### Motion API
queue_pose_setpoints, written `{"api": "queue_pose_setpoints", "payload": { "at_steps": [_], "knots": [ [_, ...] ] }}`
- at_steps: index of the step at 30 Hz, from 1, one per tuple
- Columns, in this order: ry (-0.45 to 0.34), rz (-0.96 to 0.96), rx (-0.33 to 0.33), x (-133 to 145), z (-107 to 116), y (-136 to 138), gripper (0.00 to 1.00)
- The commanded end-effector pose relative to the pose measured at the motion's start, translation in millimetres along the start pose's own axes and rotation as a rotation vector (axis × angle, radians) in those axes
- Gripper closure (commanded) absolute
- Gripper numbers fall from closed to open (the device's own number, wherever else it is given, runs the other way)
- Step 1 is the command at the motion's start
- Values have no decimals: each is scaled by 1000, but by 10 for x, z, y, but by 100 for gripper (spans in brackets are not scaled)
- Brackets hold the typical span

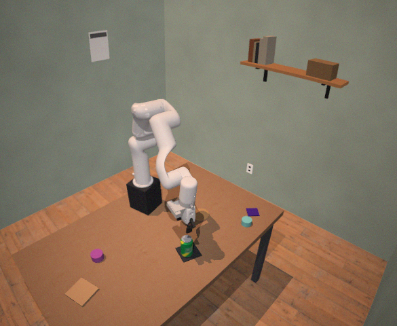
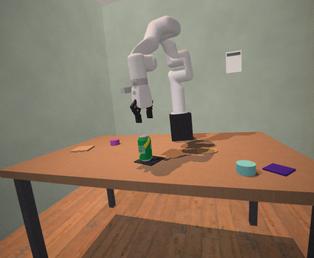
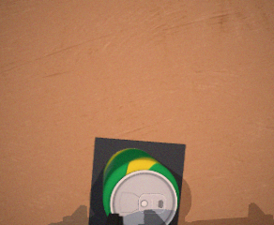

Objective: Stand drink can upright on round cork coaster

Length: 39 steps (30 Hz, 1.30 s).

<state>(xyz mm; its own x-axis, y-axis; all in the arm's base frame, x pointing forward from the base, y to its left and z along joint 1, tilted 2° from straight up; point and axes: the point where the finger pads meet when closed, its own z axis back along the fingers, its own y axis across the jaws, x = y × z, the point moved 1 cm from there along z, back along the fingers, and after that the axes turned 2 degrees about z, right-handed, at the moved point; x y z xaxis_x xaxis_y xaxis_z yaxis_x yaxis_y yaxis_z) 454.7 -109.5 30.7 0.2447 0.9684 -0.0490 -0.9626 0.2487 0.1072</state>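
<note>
Hand (image 2: 142,116) spread wide, nothing held. Drink can (image 2: 145,148) stood upright below it on dark square coaster (image 2: 154,160). Likely light, thin-walled, slick; best gripped mid-body, gently.

One can (image 2: 145,148), four coasters (one round (image 2: 208,150)), two pucks.

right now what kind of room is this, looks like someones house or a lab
Probably a plain indoor room set up for tabletop robot work rather than a lived-in home: a wooden table carrying the arm's black pedestal, a plank floor, and a wall shelf with books.
</note>
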Motion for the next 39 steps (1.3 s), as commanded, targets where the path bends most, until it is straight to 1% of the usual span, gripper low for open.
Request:
{"api": "queue_pose_setpoints", "payload": {
  "at_steps": [1,8,10,12,17,19,32,33,39],
  "knots": [
    [-30,-78,-118,-10,-129,-205,0],
    [-30,-78,-118,-10,-129,-205,0],
    [-30,-78,-118,-9,-159,-210,0],
    [-29,-78,-118,-1,-309,-235,0],
    [-29,-78,-118,25,-970,-316,0],
    [-30,-78,-118,30,-1113,-328,0],
    [-30,-78,-118,31,-1142,-330,0],
    [-30,-78,-118,31,-1142,-330,100],
    [-30,-78,-118,31,-1142,-330,100]
  ]
}}
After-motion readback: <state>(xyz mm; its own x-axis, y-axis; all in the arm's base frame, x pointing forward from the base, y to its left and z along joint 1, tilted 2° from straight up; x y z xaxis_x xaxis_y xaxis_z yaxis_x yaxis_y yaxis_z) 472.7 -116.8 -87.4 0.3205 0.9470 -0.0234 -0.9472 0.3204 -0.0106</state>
